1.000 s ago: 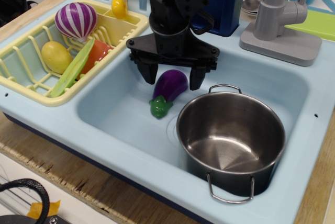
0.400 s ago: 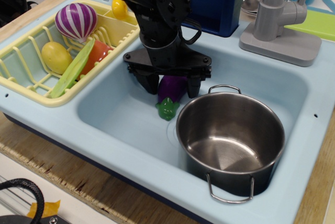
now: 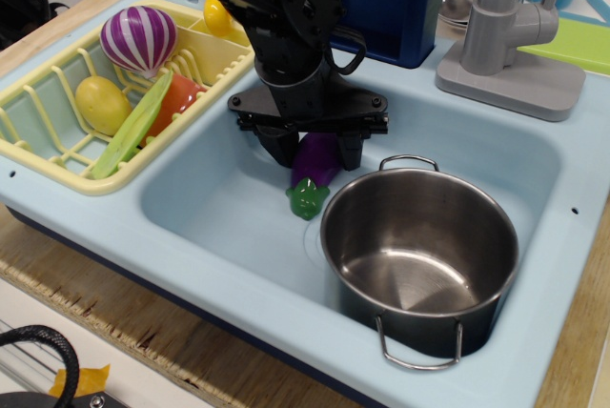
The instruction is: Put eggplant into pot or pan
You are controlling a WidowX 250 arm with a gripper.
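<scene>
**Eggplant pinched in the sink, pot waiting alongside**

The hand (image 3: 314, 149) is lowered into the pale blue sink (image 3: 214, 222), and its two dark fingers (image 3: 279, 146) are drawn in against the sides of the eggplant (image 3: 314, 165), one on either flank. The purple body is pinched across its width, presumably because that is the narrowest and firmest line to grip on a glossy, rounded toy. The green cap (image 3: 307, 198) is left free and pointed down toward the sink floor; whether it is touching the floor cannot be told. The grip is placed high on the body, with the toy lying on the sink floor between the fingers rather than cradled, and a slip on the smooth plastic is judged possible if it is swung quickly.

Just beside the eggplant, toward the right, the pot (image 3: 419, 260) is stood upright on the sink floor, empty, its mouth open upward and one wire handle (image 3: 408, 159) turned toward the hand. The near rim must be cleared, so a lift is judged necessary before any sideways travel.

Further out, a yellow dish rack (image 3: 57, 146) is set on the left with a striped round toy (image 3: 139, 38) and other toy foods; a grey tap (image 3: 510, 31) is mounted at the back.
</scene>
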